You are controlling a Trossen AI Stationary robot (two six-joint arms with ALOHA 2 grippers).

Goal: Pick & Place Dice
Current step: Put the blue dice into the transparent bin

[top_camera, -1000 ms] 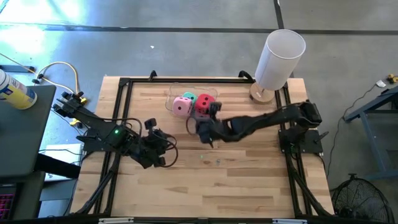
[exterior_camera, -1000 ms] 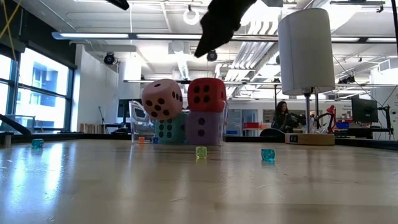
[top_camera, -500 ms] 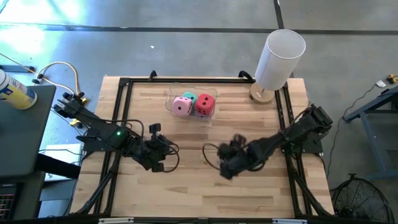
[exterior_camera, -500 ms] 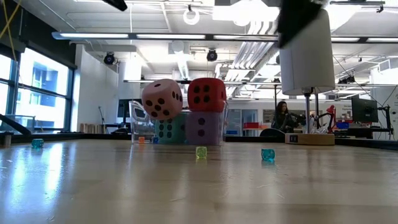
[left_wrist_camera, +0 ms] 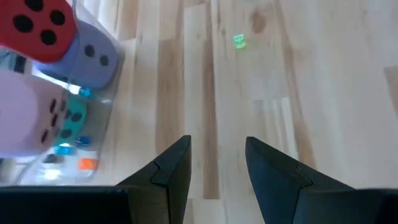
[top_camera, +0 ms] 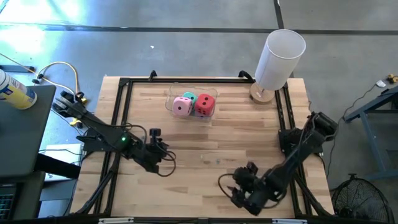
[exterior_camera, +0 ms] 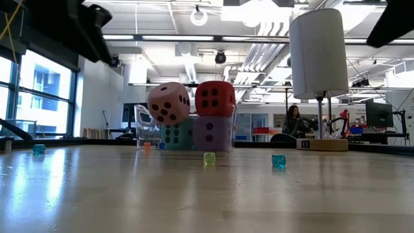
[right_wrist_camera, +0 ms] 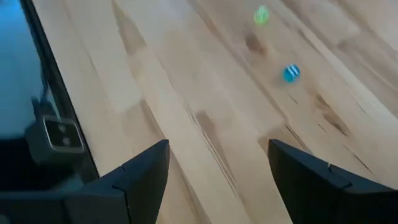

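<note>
The four dice sit stacked inside a clear container [top_camera: 186, 102] at the far middle of the wooden counter [top_camera: 205, 180]. In the low view the pink die [exterior_camera: 168, 102] rests tilted on the teal die [exterior_camera: 175, 135], and the red die [exterior_camera: 215, 98] sits squarely on the purple die [exterior_camera: 213, 134]; the two stacks touch side by side. From above only the pink and red dice show fully, with a sliver of teal behind the pink one. The left pincer [top_camera: 163, 154] hangs over the left middle of the counter, well apart from the container, and its own wrist view shows its fingers [left_wrist_camera: 166, 174] spread with bare wood between them, the dice stack off to one side. The right pincer [top_camera: 239, 193] is over the near edge of the counter, right of centre, far from the dice; its fingers [right_wrist_camera: 143, 171] are spread wide over bare wood. Two tiny cubes lie loose on the counter between the arms, a green one [exterior_camera: 209, 158] and a blue one [exterior_camera: 279, 160], near each other but apart. A tall white cylinder [top_camera: 278, 59] on a round wooden base stands at the far right corner.
</note>
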